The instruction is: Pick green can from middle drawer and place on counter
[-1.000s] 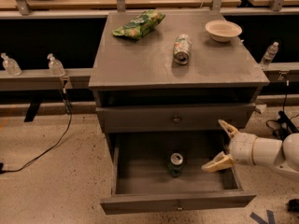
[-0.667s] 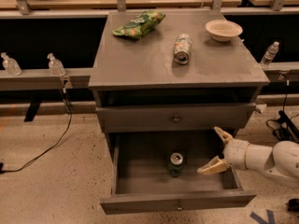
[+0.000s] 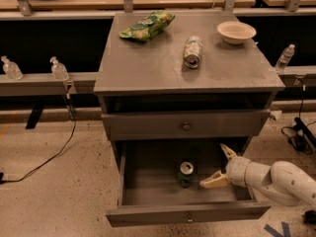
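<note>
Now the gripper (image 3: 216,166) sits inside the middle drawer (image 3: 148,212), on its right side. Compared with a second ago, it has moved left and a good way lower, closing most of the gap to the green can (image 3: 186,175). Its two pale fingers are spread wide, one pointing up toward the back of the tray and the other reaching low toward the can. The lower fingertip is just beside the can's right side and looks apart from it. Nothing is held between the fingers.

The green can has not shifted: it stands upright near the middle of the drawer floor, silver top showing. The drawer is pulled out as far as before. On the counter (image 3: 143,65) the layout is unchanged, with a pale can (image 3: 192,52) lying on its side, a bowl (image 3: 236,32) at the back right corner and a green snack bag (image 3: 147,25) at the back. The knobbed drawer front (image 3: 148,126) above the open tray is shut.
</note>
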